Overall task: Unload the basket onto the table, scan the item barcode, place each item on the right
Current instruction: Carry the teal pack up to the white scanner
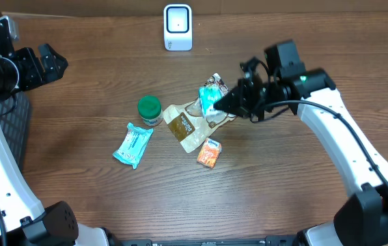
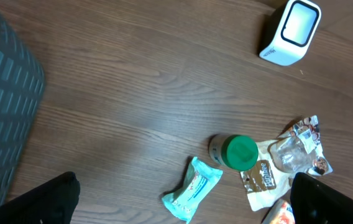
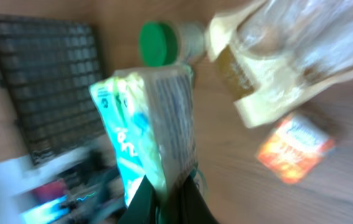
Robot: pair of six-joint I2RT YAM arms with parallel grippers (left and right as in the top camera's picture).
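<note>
Teal packet (image 1: 210,98): clamped in the right claw (image 1: 221,104), held off the counter (image 1: 98,198), nearer than the white scanner (image 1: 177,27) and slightly to its right. Left claw (image 1: 49,61): jaws wide apart, empty, far left of the scanner.

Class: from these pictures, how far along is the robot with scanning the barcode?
Done: the right gripper has picked up a teal packet. In hand: the packet is pinched and raised, well apart from the scanner. Left: bring it to the scanner for the scan. The left gripper is open, holding nothing.
</note>
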